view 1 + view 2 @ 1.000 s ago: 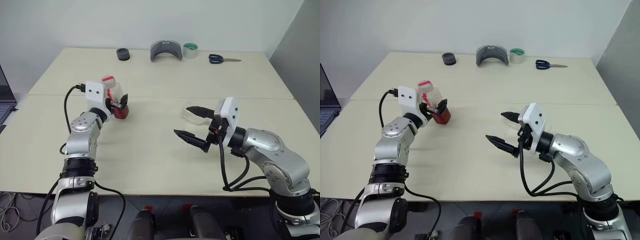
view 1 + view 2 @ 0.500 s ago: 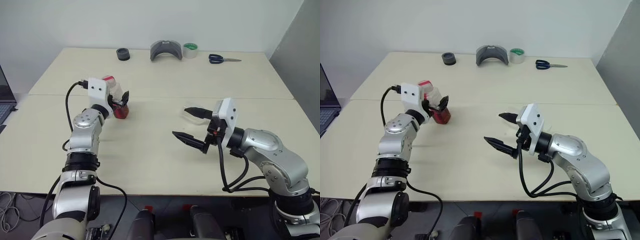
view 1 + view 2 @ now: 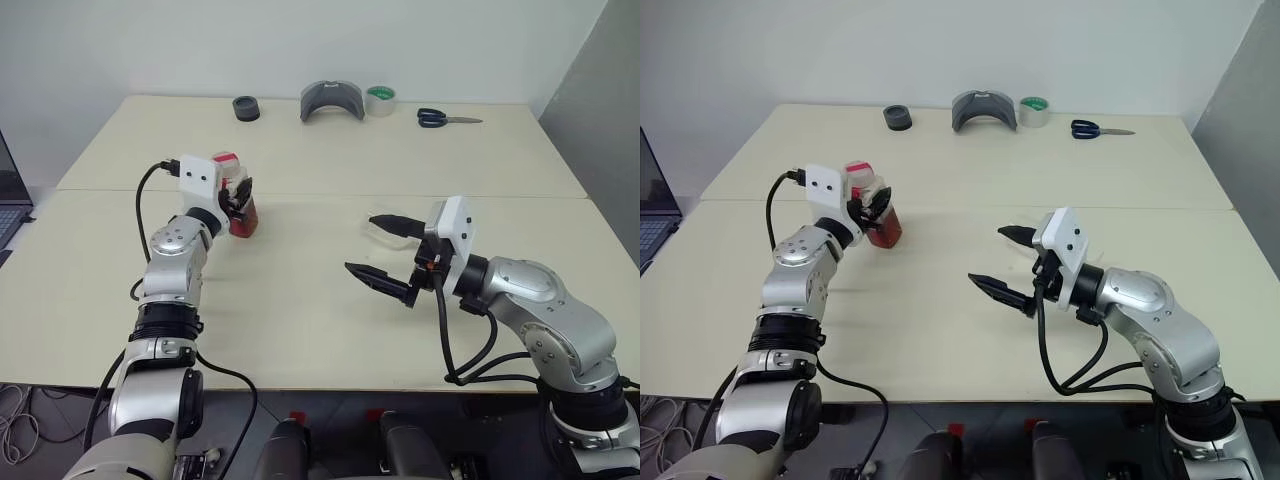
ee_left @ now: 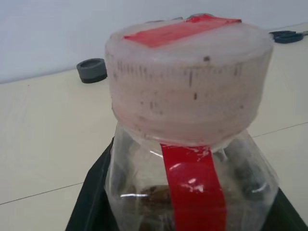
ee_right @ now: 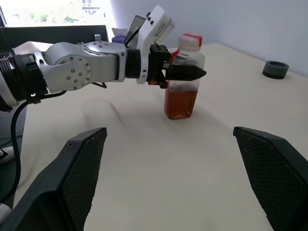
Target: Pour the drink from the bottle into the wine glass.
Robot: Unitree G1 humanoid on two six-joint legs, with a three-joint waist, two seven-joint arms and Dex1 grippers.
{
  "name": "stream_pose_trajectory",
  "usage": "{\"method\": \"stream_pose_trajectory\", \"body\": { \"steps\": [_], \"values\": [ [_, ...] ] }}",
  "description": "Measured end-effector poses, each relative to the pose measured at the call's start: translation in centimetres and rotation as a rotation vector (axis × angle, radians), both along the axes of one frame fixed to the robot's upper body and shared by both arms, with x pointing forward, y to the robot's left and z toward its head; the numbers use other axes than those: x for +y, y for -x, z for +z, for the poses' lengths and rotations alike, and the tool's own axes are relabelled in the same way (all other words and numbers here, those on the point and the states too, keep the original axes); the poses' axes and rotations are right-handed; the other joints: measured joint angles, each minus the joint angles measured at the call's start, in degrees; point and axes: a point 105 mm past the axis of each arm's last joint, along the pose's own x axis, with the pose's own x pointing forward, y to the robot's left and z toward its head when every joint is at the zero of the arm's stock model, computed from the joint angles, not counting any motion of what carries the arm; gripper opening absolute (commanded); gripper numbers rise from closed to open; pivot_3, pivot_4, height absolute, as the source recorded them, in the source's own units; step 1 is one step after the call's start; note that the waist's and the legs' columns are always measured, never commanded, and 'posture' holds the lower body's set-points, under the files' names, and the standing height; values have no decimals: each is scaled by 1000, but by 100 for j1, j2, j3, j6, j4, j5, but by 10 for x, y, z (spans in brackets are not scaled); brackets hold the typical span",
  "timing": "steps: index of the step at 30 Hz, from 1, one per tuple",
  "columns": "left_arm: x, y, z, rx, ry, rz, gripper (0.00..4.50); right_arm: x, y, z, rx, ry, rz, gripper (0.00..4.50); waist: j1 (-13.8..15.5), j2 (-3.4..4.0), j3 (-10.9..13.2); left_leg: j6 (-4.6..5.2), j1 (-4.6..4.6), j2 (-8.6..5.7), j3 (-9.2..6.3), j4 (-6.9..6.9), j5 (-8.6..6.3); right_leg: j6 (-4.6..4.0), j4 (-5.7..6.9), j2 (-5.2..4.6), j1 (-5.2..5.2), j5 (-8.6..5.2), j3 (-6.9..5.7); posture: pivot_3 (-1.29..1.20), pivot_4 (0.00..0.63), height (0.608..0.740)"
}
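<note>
Closest to the robot is the right gripper, hanging over the table with its two black fingers spread wide and nothing between them. A bit further back on the left side, the left gripper has its fingers clamped on the bottle, just under the cap (the red-and-white one). The bottle stands upright on the table and the drink fills roughly its lower half. Way at the far edge sit a dark round thing, a grey curved object, a tape roll and scissors.
</note>
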Motion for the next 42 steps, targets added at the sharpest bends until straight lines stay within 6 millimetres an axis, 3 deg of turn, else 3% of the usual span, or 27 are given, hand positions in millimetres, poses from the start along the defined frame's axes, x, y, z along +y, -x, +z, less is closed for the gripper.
{"method": "stream_pose_trajectory", "body": {
  "steps": [9, 12, 18, 25, 42],
  "values": [
    [-15, 11, -3, -10, 10, -105, 1772, -6, 0, -5, -24, 9, -36, 4500, 6, 0, 0, -1, -3, 0, -1, 0, 0, 0, -1, -3, 0, 0, 0, 0, 150, 740],
    [-41, 20, -5, 10, 35, -253, 1770, -16, 0, -5, -35, 22, -73, 4500, 9, 0, 0, -1, -7, -1, -2, 4, 0, 0, -1, -5, 0, 0, 0, 0, 150, 740],
    [-105, 40, -11, 63, 58, -615, 1768, -31, -1, 15, -42, -43, -172, 4500, 8, 0, 1, -1, -6, -2, -1, 4, 0, 0, -2, -1, 0, 0, 0, 0, 150, 740],
    [-159, 65, -12, 97, -26, -962, 1767, -6, -2, 25, -14, -95, -179, 4500, -52, 1, 1, 0, -3, 1, -1, 3, 0, 0, 2, 7, -1, 0, 2, 0, 150, 740],
    [-175, 73, -12, 83, -92, -1091, 1767, 14, -35, 18, -7, -76, -305, 4500, -49, 1, 2, 1, -5, 0, 0, 3, 0, 0, 2, 4, -3, 0, 3, 0, 150, 740]
  ]
}}
